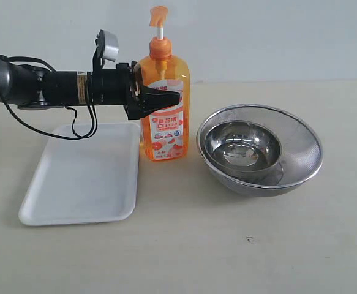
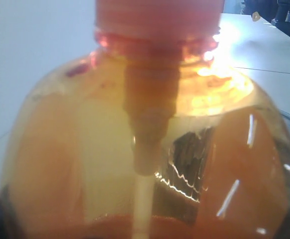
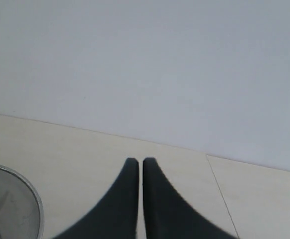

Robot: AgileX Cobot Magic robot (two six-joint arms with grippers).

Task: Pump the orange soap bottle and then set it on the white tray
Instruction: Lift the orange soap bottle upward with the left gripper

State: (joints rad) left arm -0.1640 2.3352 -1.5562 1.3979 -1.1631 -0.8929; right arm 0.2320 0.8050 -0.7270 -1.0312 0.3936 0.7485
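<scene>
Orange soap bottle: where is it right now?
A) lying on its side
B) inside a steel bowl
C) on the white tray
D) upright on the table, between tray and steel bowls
D: the orange soap bottle stands upright on the table, just off the white tray on one side, with the steel bowls on the other.

The only writing in view stands on the white-and-red label (image 1: 168,130) of the orange soap bottle (image 1: 166,70). A row of bold red Chinese characters runs across its middle, too small and blurred to read surely. Finer print lower on the label cannot be made out either.
</scene>
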